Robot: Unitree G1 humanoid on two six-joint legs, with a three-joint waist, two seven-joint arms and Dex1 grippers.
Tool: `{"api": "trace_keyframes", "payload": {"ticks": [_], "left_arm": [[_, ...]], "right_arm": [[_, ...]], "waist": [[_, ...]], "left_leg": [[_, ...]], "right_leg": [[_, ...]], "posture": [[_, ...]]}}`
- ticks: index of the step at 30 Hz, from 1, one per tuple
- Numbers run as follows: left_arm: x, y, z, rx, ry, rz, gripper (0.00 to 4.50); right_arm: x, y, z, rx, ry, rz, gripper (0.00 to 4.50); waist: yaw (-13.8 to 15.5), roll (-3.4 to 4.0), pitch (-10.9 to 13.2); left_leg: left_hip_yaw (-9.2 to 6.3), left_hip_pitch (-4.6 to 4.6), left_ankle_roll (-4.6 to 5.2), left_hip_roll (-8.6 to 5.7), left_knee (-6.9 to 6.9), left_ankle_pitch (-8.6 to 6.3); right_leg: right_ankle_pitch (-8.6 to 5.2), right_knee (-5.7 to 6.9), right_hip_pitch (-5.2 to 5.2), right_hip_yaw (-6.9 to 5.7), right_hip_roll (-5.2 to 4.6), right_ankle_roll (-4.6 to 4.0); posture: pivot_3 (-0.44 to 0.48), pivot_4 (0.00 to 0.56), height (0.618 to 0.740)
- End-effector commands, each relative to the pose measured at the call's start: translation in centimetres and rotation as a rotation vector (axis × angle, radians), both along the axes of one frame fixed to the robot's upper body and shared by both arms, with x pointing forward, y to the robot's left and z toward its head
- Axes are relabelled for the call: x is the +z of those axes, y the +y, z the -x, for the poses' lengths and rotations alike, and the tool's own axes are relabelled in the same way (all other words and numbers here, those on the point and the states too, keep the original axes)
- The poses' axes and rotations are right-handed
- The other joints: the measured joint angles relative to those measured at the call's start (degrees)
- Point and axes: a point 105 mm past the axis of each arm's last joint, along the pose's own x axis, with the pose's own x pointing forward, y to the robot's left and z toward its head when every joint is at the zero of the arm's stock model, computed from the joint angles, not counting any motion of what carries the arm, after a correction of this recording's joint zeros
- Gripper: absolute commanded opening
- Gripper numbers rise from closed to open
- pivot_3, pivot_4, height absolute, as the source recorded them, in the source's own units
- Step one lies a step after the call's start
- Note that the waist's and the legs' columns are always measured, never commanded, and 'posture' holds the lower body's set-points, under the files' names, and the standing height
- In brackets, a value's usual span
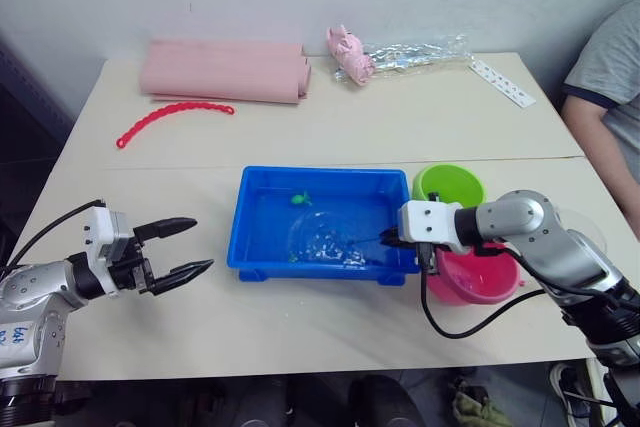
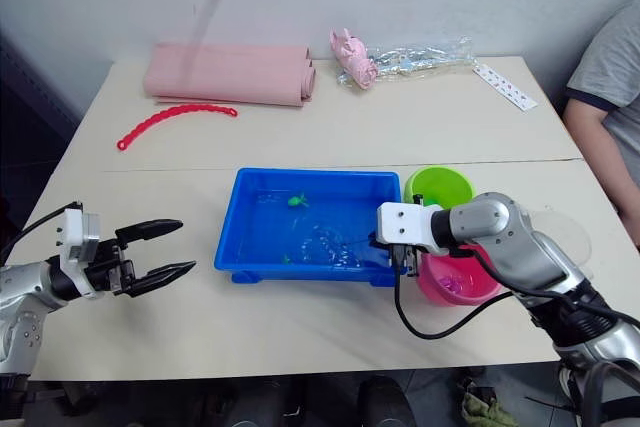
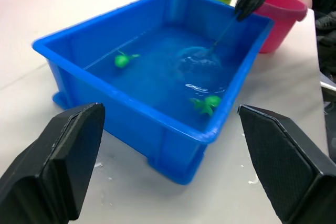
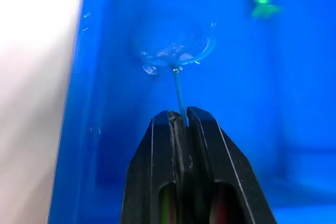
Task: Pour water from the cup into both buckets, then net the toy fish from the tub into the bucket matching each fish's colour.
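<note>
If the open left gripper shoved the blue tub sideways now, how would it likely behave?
The tub holds water, so it is probably heavy and would resist sliding on its small feet. The water would likely slosh, drifting the green fish. It looks stiff-walled and low, so tipping seems unlikely.

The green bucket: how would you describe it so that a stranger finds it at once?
Find the big blue tub in the middle of the table. Along its right edge stand two small round buckets side by side. The green bucket is the lime one, farther from the robot than the pink bucket.
</note>
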Motion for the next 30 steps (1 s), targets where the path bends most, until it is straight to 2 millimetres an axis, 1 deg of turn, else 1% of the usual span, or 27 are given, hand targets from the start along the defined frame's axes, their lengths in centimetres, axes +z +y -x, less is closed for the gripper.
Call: {"api": "trace_keyframes", "payload": {"ticks": [1,3,4,7,12,15,18,22,25,30], "left_arm": [[1.4,-0.3,0.5,-0.019,-0.045,-0.012,4.44],[1.4,-0.5,0.5,-0.021,-0.045,-0.012,4.44],[1.5,-0.5,0.5,-0.022,-0.044,-0.013,4.44],[1.5,-0.6,0.6,-0.022,-0.042,-0.015,4.44],[1.4,-0.7,0.5,-0.024,-0.037,-0.014,4.44],[1.4,-0.8,0.3,-0.027,-0.037,-0.011,4.44],[1.4,-0.7,0.0,-0.029,-0.037,-0.01,4.44],[1.6,-1.1,-0.5,-0.052,-0.045,0.0,4.44],[2.0,-2.0,-1.0,-0.085,-0.057,0.021,4.44],[2.8,-4.1,-1.7,-0.16,-0.085,0.064,4.44]], "right_arm": [[-0.2,1.7,0.4,0.071,0.013,-0.034,0.0],[-0.1,2.4,0.6,0.1,0.024,-0.063,0.0],[0.1,2.9,1.1,0.139,0.031,-0.087,0.0],[0.7,3.6,1.7,0.175,0.051,-0.151,0.0],[1.2,4.0,1.7,0.146,0.084,-0.218,0.0],[2.2,4.4,1.7,0.125,0.108,-0.294,0.0],[3.2,4.2,1.7,0.115,0.114,-0.331,0.0],[4.1,3.4,1.9,0.117,0.068,-0.349,0.0],[4.5,1.7,2.0,0.074,0.06,-0.336,0.0],[5.8,-1.1,2.4,-0.056,0.072,-0.401,0.0]], "waist": [[-0.3,0.0,0.0],[-0.4,0.0,0.0],[-0.4,0.0,0.0],[-0.4,0.0,0.0],[-0.5,0.0,0.0],[-0.5,0.0,0.0],[-0.4,0.0,0.0],[-0.4,0.0,0.0],[-0.3,0.0,0.0],[-0.1,-0.01,0.0]], "left_leg": [[0.0,0.0,0.0,0.0,0.02,0.0],[0.0,0.01,-0.01,0.0,0.03,0.01],[0.0,0.02,-0.01,0.0,0.03,0.01],[0.0,0.04,-0.01,0.0,0.01,0.01],[0.0,0.04,-0.02,0.0,-0.02,0.0],[0.0,0.04,-0.02,0.0,-0.03,0.0],[0.0,0.04,-0.02,0.0,-0.02,0.0],[0.0,0.04,-0.02,-0.01,-0.02,0.0],[-0.01,0.03,-0.02,-0.01,-0.03,0.0],[0.01,0.02,-0.01,-0.02,-0.02,-0.01]], "right_leg": [[0.0,0.02,0.0,0.0,0.0,0.0],[0.0,0.06,0.01,0.0,0.0,0.0],[0.0,0.07,0.0,0.01,0.0,0.0],[0.0,0.07,0.01,0.01,0.01,0.0],[0.0,0.07,-0.01,0.01,0.01,0.0],[0.0,0.06,-0.01,0.01,0.01,0.0],[0.0,0.07,-0.01,0.01,0.01,0.0],[0.0,0.06,0.0,0.01,0.0,0.0],[0.0,0.06,-0.01,-0.01,0.0,0.0],[0.0,0.03,0.02,0.0,0.0,0.0]], "posture": [[0.0,0.15,0.74],[0.0,0.15,0.74],[0.0,0.15,0.74],[0.0,0.15,0.74],[0.0,0.15,0.74],[0.0,0.15,0.74],[0.0,0.15,0.74],[0.0,0.15,0.74],[0.0,0.15,0.74],[0.0,0.15,0.74]]}}
